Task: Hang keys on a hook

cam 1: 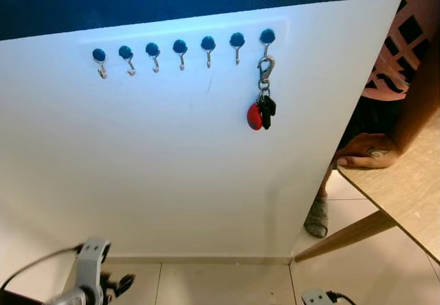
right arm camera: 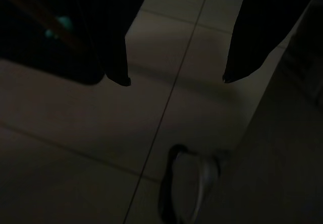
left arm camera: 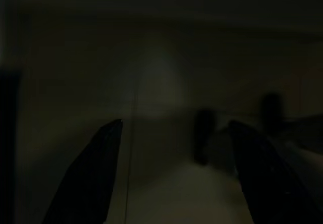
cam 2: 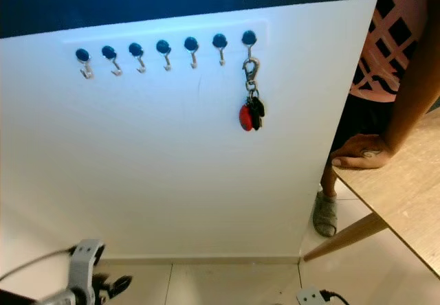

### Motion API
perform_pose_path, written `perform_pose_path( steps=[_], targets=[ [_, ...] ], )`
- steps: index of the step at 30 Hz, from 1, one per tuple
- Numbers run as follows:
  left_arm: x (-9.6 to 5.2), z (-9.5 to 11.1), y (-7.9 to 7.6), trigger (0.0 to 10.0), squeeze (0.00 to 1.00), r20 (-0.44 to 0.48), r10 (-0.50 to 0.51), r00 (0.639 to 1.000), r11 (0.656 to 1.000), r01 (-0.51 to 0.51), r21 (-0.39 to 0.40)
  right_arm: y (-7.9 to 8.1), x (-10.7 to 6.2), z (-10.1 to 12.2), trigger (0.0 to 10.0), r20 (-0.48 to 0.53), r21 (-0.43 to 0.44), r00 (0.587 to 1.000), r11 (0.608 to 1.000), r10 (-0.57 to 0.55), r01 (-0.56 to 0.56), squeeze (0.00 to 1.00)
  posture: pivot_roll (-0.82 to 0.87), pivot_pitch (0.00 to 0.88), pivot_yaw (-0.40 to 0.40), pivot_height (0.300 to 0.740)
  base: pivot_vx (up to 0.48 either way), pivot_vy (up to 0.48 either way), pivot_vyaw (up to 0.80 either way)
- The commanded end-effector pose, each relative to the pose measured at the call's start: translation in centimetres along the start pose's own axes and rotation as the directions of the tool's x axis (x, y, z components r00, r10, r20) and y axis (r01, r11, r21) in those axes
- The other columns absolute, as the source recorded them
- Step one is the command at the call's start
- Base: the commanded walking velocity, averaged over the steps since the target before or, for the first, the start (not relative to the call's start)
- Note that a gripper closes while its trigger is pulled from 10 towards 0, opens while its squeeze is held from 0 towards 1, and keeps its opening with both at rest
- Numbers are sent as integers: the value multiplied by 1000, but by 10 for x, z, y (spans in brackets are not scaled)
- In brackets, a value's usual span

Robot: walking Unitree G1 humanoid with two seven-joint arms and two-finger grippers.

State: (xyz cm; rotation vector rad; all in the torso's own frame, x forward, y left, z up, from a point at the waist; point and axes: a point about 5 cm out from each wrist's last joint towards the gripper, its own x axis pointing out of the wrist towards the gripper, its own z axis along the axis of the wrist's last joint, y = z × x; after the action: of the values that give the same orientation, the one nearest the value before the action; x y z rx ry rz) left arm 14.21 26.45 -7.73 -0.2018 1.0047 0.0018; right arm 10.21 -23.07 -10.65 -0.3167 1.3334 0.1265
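Red-tagged keys (cam 1: 262, 112) hang on the rightmost hook (cam 1: 267, 38), well above left end effector (cam 1: 113, 284).

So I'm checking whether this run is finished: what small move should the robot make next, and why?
Probably none beyond keeping both arms low and stepping back. The keys already hang by their clip from the rightmost hook on the white wall. The left gripper and right gripper hang open over the floor, holding nothing. A person stands close on the right.
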Motion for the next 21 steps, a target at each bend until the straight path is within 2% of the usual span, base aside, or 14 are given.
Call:
perform_pose_path(
  steps=[1, 3, 6, 9, 13, 18, 21],
  targets=[
    [-2, -29, 1, 10000, 0, -94, 80, 992, 995, -85, -60, 6, 1, -6, 10000, -20, -4, 1000, 1000, 8, -9, 0, -147, 72, 122, 740, 0, 0, 0],
    [-4, -46, -1, 10000, 0, -168, 132, 977, 990, -140, -31, 7, 1, -10, 10000, -32, -6, 999, 1000, 6, -6, 0, -152, 70, 129, 740, 0, 0, 0],
    [-2, -53, -7, 10000, 0, -210, 154, 965, 988, -151, 33, 9, 1, -13, 10000, -37, 1, 999, 1000, 1, -1, 0, -149, 72, 135, 740, 0, 0, 0],
    [1, -50, -12, 10000, 0, -203, 149, 968, 989, -145, 30, 9, 1, -13, 10000, -36, 6, 999, 1000, -1, 2, 0, -146, 73, 137, 740, 0, 0, 0],
    [5, -44, -19, 10000, 0, -183, 126, 975, 992, -126, 11, 10, 1, -14, 10000, -37, 7, 999, 1000, -2, 2, 0, -146, 72, 138, 740, -283, 0, 0],
    [10, -37, -24, 10000, 0, -164, 134, 977, 991, -129, 45, 9, 0, -18, 10000, -41, 10, 999, 1000, -10, 10, 0, -146, 72, 138, 740, -337, 0, 0],
    [9, -40, -24, 10000, 0, -174, 136, 975, 990, -127, 59, 9, 0, -17, 10000, -36, 15, 999, 1000, -14, 14, 0, -148, 72, 135, 740, -351, 0, 0]
  ],
)
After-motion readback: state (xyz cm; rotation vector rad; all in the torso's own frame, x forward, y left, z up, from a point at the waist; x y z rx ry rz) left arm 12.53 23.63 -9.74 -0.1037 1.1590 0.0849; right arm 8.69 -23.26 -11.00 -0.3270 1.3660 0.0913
